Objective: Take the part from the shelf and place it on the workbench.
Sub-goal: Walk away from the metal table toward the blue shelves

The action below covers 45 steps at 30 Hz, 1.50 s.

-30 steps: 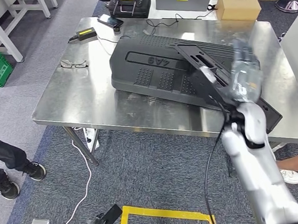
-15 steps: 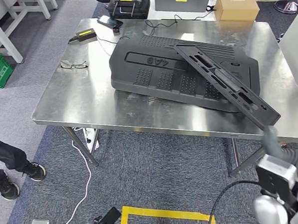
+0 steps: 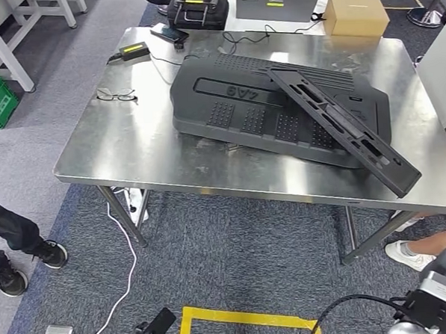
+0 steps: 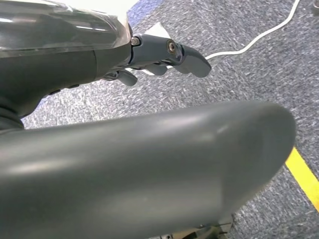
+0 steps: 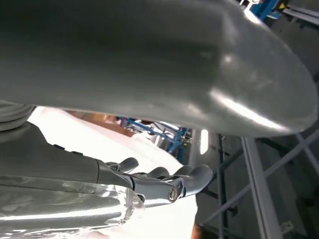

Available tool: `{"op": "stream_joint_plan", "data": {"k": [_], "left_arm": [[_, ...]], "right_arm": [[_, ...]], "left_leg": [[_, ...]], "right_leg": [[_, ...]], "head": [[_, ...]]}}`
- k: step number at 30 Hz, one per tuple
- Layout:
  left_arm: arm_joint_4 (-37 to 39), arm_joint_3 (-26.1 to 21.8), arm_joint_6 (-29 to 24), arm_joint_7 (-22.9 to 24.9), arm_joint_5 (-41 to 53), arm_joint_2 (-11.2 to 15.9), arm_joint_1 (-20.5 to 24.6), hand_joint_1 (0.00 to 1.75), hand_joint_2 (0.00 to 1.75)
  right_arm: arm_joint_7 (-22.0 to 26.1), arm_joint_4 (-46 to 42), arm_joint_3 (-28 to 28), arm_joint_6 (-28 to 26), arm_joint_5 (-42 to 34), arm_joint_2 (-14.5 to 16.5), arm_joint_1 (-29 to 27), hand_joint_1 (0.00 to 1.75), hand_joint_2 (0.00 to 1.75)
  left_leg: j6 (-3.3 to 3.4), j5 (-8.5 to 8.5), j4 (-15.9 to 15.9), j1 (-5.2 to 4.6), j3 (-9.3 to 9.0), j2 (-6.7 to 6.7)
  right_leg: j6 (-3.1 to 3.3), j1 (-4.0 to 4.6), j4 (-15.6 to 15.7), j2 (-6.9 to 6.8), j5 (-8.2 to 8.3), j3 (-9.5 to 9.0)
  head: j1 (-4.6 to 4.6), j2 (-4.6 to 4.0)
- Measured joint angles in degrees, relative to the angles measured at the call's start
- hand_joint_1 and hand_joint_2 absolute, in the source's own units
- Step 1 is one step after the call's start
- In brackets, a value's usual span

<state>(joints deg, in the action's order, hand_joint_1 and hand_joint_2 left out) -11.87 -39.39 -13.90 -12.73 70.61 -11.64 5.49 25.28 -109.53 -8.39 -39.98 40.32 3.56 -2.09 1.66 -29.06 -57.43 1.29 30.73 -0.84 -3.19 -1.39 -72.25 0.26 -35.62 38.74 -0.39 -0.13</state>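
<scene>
Already the long black strip (image 3: 343, 127) lies on the steel workbench (image 3: 129, 153), propped across the big ribbed black panel (image 3: 246, 110), its long axis slanting from the panel's far middle down to the near right edge, where the end overhangs. It looks stiff, light and slick; the slotted middle seems the best grip. Both the left hand (image 4: 165, 55) and right hand (image 5: 165, 181) hold nothing, fingers loosely extended.

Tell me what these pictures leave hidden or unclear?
- Right hand, right wrist view: the thick thumb blocks most of the surroundings.
- Long black part, head view: its underside is hidden where it leans on the big moulded panel.
- Glasses, head view: too small for detail.
</scene>
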Motion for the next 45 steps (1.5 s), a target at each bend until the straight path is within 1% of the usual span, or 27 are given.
{"op": "stream_joint_plan", "data": {"k": [1,2,4,5,9,11,14,15,16,17,19,21,24,26,29,30,31,32,33,34,36,37,39,40,42,44,45], "left_arm": [[0.0,0.0,0.0,0.0,0.0,0.0,0.0,0.00,0.00],[0.0,0.0,0.0,0.0,0.0,0.0,0.0,0.00,0.00],[0.0,-0.1,-0.1,0.0,0.1,0.0,0.0,0.00,0.00],[0.0,-0.1,-0.1,0.0,0.1,0.1,0.0,0.00,0.00],[0.0,-0.4,-0.2,-0.1,0.0,0.1,-0.2,0.00,0.00],[0.0,-0.5,-0.2,-0.1,-0.1,0.1,-0.2,0.00,0.00],[0.0,-0.6,-0.2,-0.1,-0.1,0.1,-0.3,0.00,0.00],[0.0,-0.7,-0.2,-0.1,-0.1,0.1,-0.3,0.00,0.00],[0.0,-0.7,-0.2,-0.1,-0.1,0.1,-0.3,0.00,0.00],[0.0,-0.8,-0.2,-0.1,-0.1,0.2,-0.3,0.00,0.00],[0.0,-0.8,-0.2,-0.1,-0.1,0.2,-0.2,0.00,0.00],[0.0,-0.9,-0.2,-0.2,-0.2,0.2,-0.1,0.00,0.00],[0.0,-1.0,-0.2,-0.2,-0.3,0.2,-0.2,0.00,0.00],[0.0,-1.2,-0.2,-0.3,-0.3,0.2,-0.2,0.00,0.00],[0.0,-1.4,-0.3,-0.3,-0.3,0.2,-0.3,0.00,0.00],[0.0,-1.4,-0.3,-0.3,-0.3,0.3,-0.3,0.00,0.00],[0.0,-1.4,-0.3,-0.3,-0.3,0.3,-0.3,0.00,0.00],[0.0,-1.5,-0.3,-0.3,-0.3,0.3,-0.4,0.00,0.00],[0.0,-1.5,-0.3,-0.3,-0.3,0.3,-0.4,0.00,0.00],[0.0,-1.5,-0.3,-0.3,-0.3,0.3,-0.4,0.00,0.00],[0.0,-1.5,-0.4,-0.3,-0.3,0.3,-0.3,0.00,0.00],[0.0,-1.5,-0.4,-0.3,-0.3,0.2,-0.3,0.00,0.00],[0.0,-1.6,-0.4,-0.3,-0.3,0.2,-0.4,0.00,0.00],[0.0,-1.6,-0.4,-0.3,-0.3,0.2,-0.4,0.00,0.00],[0.0,-1.6,-0.4,-0.3,-0.3,0.3,-0.5,0.00,0.00],[0.0,-1.6,-0.4,-0.3,-0.3,0.3,-0.6,0.00,0.00],[0.0,-1.6,-0.4,-0.3,-0.3,0.3,-0.6,0.00,0.00]], "right_arm": [[0.3,0.0,0.1,0.0,-0.4,0.0,-0.4,0.00,0.00],[0.7,-0.2,0.2,0.0,-0.8,0.0,-0.7,0.00,0.00],[1.4,-0.7,0.3,0.0,-1.5,0.0,-1.2,0.00,0.00],[1.7,-1.0,0.4,0.0,-1.8,0.1,-1.5,0.00,0.00],[2.2,-1.7,0.9,0.0,-2.8,0.2,-2.8,0.00,0.00],[2.4,-1.9,1.0,0.0,-3.1,0.3,-3.1,0.00,0.00],[2.4,-1.9,1.2,0.0,-3.5,0.4,-3.6,0.00,0.00],[2.4,-1.9,1.3,0.0,-3.7,0.4,-3.9,0.00,0.00],[2.5,-1.9,1.4,0.0,-3.9,0.4,-4.1,0.00,0.00],[2.5,-1.9,1.5,0.0,-4.0,0.4,-4.2,0.00,0.00],[2.6,-1.9,1.7,0.0,-4.2,0.5,-4.4,0.00,0.00],[2.7,-1.9,1.9,0.0,-4.3,0.5,-4.6,0.00,0.00],[2.8,-2.2,2.1,0.0,-4.5,0.6,-5.1,0.00,0.00],[2.9,-2.3,2.2,0.0,-4.6,0.6,-5.6,0.00,0.00],[2.9,-2.3,2.4,0.0,-4.8,0.6,-6.3,0.00,0.00],[2.9,-2.3,2.5,0.0,-4.9,0.6,-6.5,0.00,0.00],[2.9,-2.3,2.6,0.0,-4.9,0.6,-6.7,0.00,0.00],[2.9,-2.3,2.6,0.0,-4.9,0.6,-6.9,0.00,0.00],[2.9,-2.3,2.7,0.0,-4.9,0.6,-7.0,0.00,0.00],[2.9,-2.3,2.7,0.0,-4.9,0.6,-7.0,0.00,0.00],[3.0,-2.5,2.7,0.0,-4.9,0.6,-7.1,0.00,0.00],[3.0,-2.6,2.7,0.0,-4.9,0.6,-7.1,0.00,0.00],[3.0,-2.7,2.7,0.0,-4.9,0.7,-7.2,0.00,0.00],[3.0,-2.8,2.7,0.0,-5.0,0.7,-7.2,0.00,0.00],[3.0,-2.8,2.7,0.0,-5.0,0.8,-7.3,0.00,0.00],[3.0,-2.7,2.8,0.0,-5.0,1.0,-7.4,0.00,0.00],[3.1,-2.7,2.8,0.0,-5.0,1.1,-7.5,0.00,0.00]], "left_leg": [[-0.07,0.02,-0.1,0.07,0.02,-0.01],[-0.20,0.01,-0.2,0.17,0.04,0.00],[-0.74,-0.07,-0.4,0.26,0.16,0.05],[-1.16,-0.01,-0.5,0.22,0.32,0.08],[-2.62,0.22,-0.7,0.23,0.94,0.13],[-2.91,-2.31,-3.1,0.30,1.88,0.15],[-2.84,-8.81,-13.5,0.18,5.32,0.17],[-2.74,-9.58,-15.8,0.12,5.83,0.17],[-2.55,-9.22,-16.3,0.04,5.43,0.18],[-2.29,-7.83,-14.5,-0.06,3.98,0.18],[-1.63,-4.49,-6.7,-0.32,-0.76,0.28],[-1.25,-3.17,-0.8,-0.60,-3.95,0.44],[-0.90,-2.82,0.7,-0.72,-3.85,0.43],[-0.07,-1.89,0.8,-0.53,-2.89,0.23],[0.77,-0.25,0.8,-0.64,-0.88,0.00],[0.84,0.25,0.7,-0.74,-0.21,-0.06],[0.86,0.73,0.7,-0.85,0.43,-0.10],[0.87,1.18,0.6,-0.98,1.00,-0.12],[0.85,1.59,0.6,-1.10,1.47,-0.12],[0.81,1.97,0.6,-1.19,1.84,-0.11],[0.45,2.71,0.5,-1.42,2.33,-0.09],[0.15,3.12,0.5,-1.41,2.57,-0.10],[-0.55,3.79,0.5,-1.30,3.13,-0.12],[-0.87,3.25,0.2,-1.25,3.52,-0.05],[-1.51,-0.70,-3.1,-1.17,4.81,0.15],[-2.05,-6.12,-10.2,-0.98,6.62,0.24],[-2.27,-7.47,-13.7,-0.88,7.21,0.24]], "right_leg": [[-0.14,-0.11,0.1,-0.02,0.73,-0.47],[-0.24,-0.20,2.5,-0.04,2.40,-1.94],[-0.32,-0.20,9.8,-0.10,5.44,-5.93],[-0.15,-0.10,12.5,-0.08,6.15,-7.26],[1.28,0.24,14.3,0.02,6.37,-7.43],[2.45,0.22,14.6,-0.09,6.88,-6.95],[3.78,0.72,14.6,-0.24,7.66,-5.74],[3.97,0.93,14.5,-0.26,7.96,-5.32],[4.06,1.10,14.5,-0.24,8.28,-4.92],[4.04,1.23,14.5,-0.19,8.59,-4.57],[3.74,1.38,14.4,-0.07,9.11,-4.06],[3.18,1.51,14.2,-0.03,9.74,-3.62],[2.15,1.47,14.0,-0.06,10.66,-2.95],[1.44,1.35,12.2,-0.03,8.33,-2.04],[0.64,1.07,2.4,-0.05,0.56,0.45],[0.51,1.02,-0.7,-0.05,-0.53,0.80],[0.48,0.99,-2.1,-0.05,-0.31,0.30],[0.58,0.98,-1.2,-0.05,0.97,-1.21],[0.83,1.04,1.7,-0.05,2.66,-3.69],[1.26,1.15,6.1,-0.04,3.97,-6.88],[2.24,1.53,14.8,-0.11,4.71,-12.32],[2.61,1.73,17.2,-0.12,4.53,-13.63],[3.15,1.83,18.6,-0.16,4.76,-13.73],[3.51,1.73,18.8,-0.27,5.26,-13.33],[4.20,1.41,19.2,-0.52,6.45,-12.12],[4.42,1.40,18.8,-0.63,7.49,-10.36],[4.37,1.39,18.4,-0.65,7.95,-9.37]], "head": [[0.00,0.00],[0.00,0.00],[0.03,0.00],[0.00,0.00],[-0.07,0.00],[-0.12,0.00],[-0.16,0.00],[-0.15,0.00],[-0.15,0.00],[-0.15,0.00],[-0.15,0.00],[-0.11,0.00],[-0.09,0.00],[-0.01,0.00],[0.09,-0.01],[0.09,-0.01],[0.08,-0.01],[0.08,0.00],[0.08,0.00],[0.08,0.00],[0.04,0.00],[0.02,0.00],[0.02,0.00],[0.01,0.00],[-0.06,0.00],[-0.12,0.00],[-0.13,0.00]]}}
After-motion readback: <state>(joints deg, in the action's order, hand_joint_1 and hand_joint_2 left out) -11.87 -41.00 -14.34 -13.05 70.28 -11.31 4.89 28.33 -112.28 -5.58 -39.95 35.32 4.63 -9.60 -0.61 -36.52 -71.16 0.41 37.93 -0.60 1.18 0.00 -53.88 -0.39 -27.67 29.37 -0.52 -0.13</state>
